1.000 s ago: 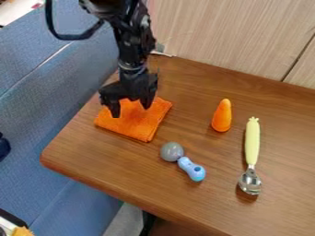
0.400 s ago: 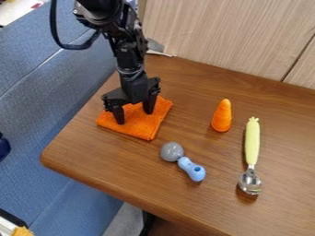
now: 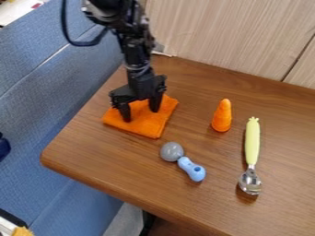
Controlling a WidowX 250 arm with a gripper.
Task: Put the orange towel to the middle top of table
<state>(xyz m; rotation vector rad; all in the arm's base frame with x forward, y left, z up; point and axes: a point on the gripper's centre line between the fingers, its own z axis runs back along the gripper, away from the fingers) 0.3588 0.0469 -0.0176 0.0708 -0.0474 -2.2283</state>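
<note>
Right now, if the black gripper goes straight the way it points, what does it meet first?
The gripper would most likely meet the orange towel under it first; whether its fingertips touch the cloth, I cannot tell.

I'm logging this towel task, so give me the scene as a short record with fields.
surface: wooden table
target: orange towel, folded flat, near the table's left side in the view
end effector: black end effector, pointing down at the towel, fingers apart
right of towel: orange cone-shaped toy, upper part pointing to the view's top
far right: spoon, pale yellow handle, metal bowl toward the viewer
nearer the camera: grey ball beside a light blue piece
</note>
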